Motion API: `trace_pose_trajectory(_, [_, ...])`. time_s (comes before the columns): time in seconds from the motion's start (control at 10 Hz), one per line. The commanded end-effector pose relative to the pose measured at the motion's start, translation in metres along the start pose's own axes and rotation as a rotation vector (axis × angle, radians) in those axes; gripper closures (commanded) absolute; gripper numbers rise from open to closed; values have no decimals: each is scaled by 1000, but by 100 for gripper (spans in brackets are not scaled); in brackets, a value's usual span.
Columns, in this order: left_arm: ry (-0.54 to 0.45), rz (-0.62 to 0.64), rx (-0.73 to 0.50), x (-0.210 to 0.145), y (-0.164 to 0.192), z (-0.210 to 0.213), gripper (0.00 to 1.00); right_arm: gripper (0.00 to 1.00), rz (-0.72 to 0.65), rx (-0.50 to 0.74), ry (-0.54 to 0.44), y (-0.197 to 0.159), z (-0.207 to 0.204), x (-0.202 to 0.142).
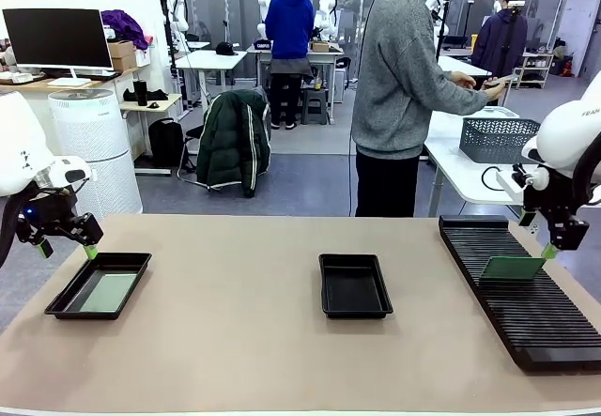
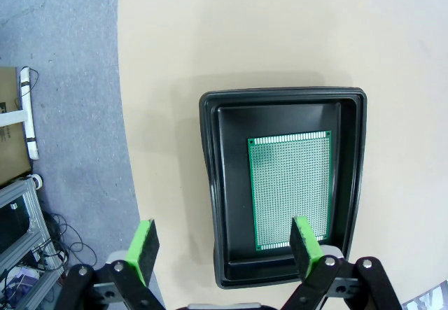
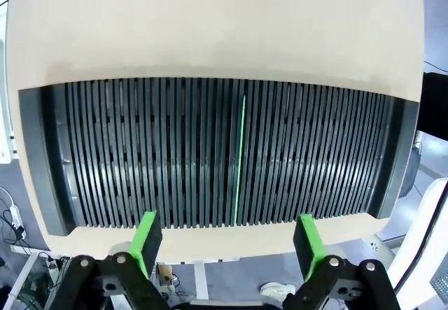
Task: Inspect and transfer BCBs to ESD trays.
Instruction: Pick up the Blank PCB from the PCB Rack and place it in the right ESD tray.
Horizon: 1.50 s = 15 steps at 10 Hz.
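Left wrist view: one BCB [image 2: 290,189] lies flat in the left ESD tray [image 2: 280,97]; next pick pending.
Left jaws spread, hovering over that tray; board's long axis runs along the tray's length. Right jaws spread above the rack [image 3: 140,149], the standing BCB [image 3: 240,159] between them, on edge, long axis along its slot. Next, I judge: descend, pinch its top edge, lift straight, carry to the middle tray [image 1: 325,289].

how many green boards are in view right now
2. The flat BCB lies in the left ESD tray; the upright BCB stands slotted in the black rack at right. None looks hidden.
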<state>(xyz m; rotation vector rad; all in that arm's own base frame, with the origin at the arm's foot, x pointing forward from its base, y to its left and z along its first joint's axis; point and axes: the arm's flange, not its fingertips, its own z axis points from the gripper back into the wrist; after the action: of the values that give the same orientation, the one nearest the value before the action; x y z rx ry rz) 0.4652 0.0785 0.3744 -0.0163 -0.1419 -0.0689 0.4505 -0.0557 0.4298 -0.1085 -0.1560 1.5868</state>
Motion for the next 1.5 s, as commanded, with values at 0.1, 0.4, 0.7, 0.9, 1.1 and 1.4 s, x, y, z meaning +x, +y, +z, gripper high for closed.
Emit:
trace_pose_trajectory(0.1, [-3,1,-1,0,1,0,0,0,17,-55,-6,6,-26,-13])
trace_pose_trajectory(0.4, [-3,1,-1,0,1,0,0,0,5,-94,-22,12,-44,-18])
trace_pose_trajectory(0.7, [-3,1,-1,0,1,0,0,0,-7,-103,-58,15,-60,-20])
trace_pose_trajectory(0.9, [-3,1,-1,0,1,0,0,0,-17,-112,-85,18,-67,-21])
trace_pose_trajectory(1.1, [-3,1,-1,0,1,0,0,0,-18,-121,-97,19,-70,-19])
trace_pose_trajectory(1.4, [-3,1,-1,0,1,0,0,0,-33,-118,-91,19,-75,-15])
